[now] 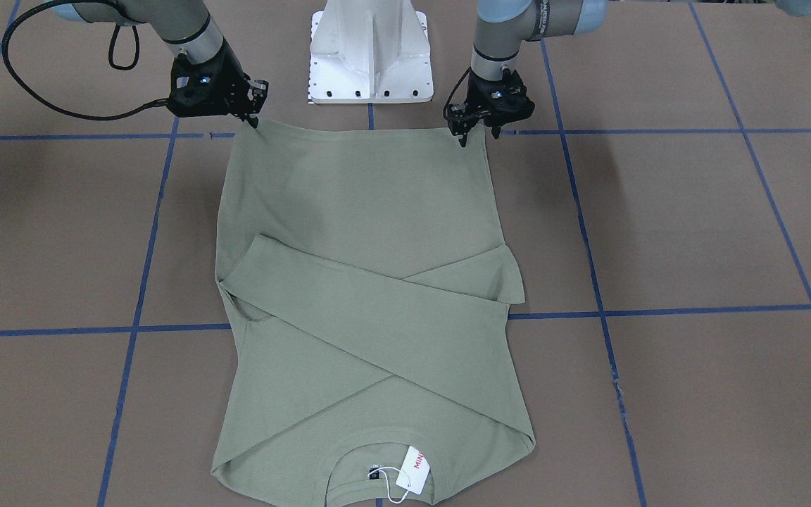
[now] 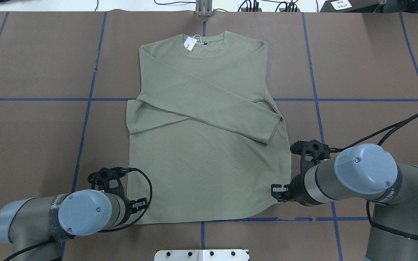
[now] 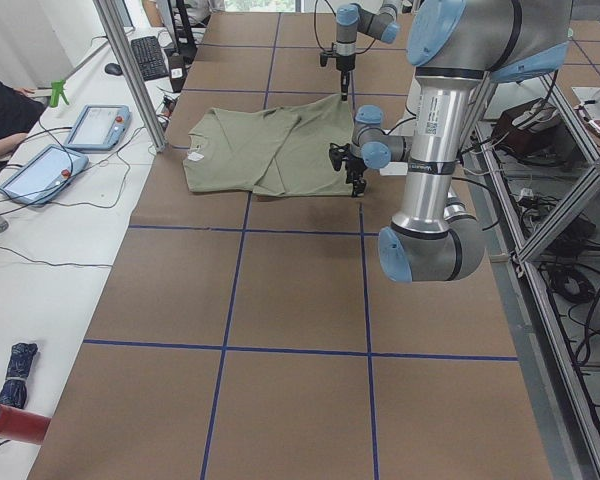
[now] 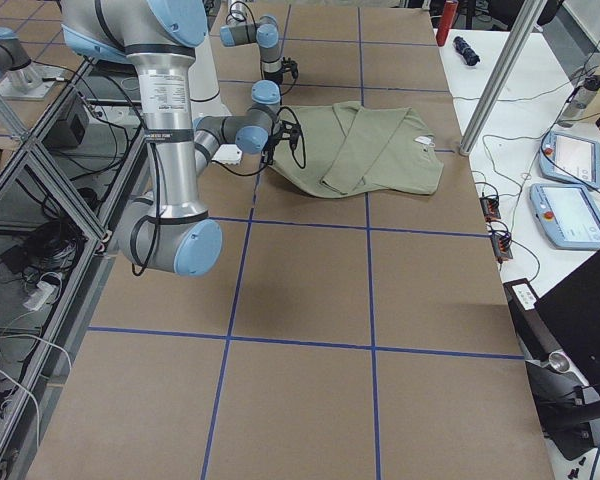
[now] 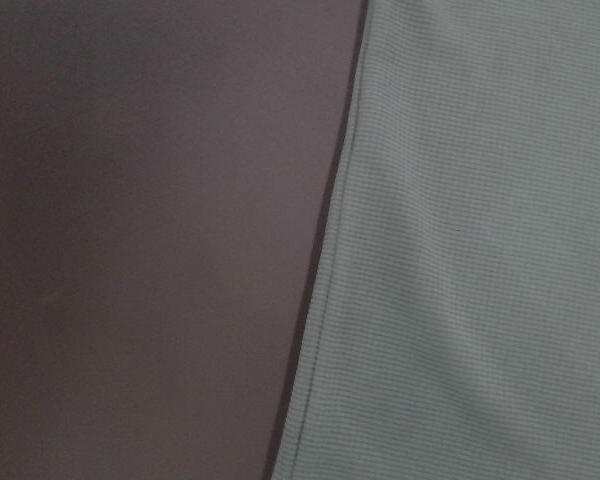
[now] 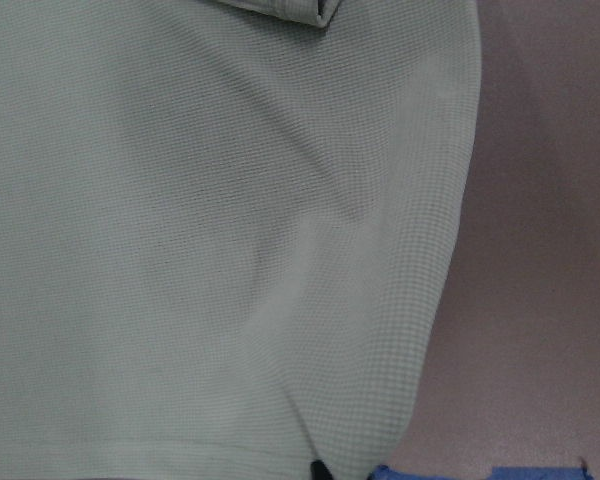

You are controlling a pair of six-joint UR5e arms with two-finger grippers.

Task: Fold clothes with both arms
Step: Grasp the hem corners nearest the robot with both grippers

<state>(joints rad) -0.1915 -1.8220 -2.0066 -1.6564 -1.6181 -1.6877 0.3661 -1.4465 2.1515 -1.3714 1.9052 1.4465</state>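
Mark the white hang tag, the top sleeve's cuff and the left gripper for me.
White hang tag with red lettering (image 1: 416, 465): front-facing view, middle of the card.
Cuff of the top olive-green sleeve (image 2: 271, 129): overhead view, its end hem.
Black left gripper (image 1: 478, 135): front-facing view, midway between its jaws.

Robotics lab. Evidence: worktop (image 3: 300, 300) papered brown, gridded in blue tape (image 3: 280, 229); left arm (image 2: 67, 214) and right arm (image 2: 361, 174) either side of a white pedestal (image 1: 370, 53); aluminium frame post (image 3: 130, 70); teach pendants (image 3: 98, 126) and keyboard (image 3: 147, 58) alongside; open frame rack (image 4: 40, 180) holds wiring (image 4: 40, 245).
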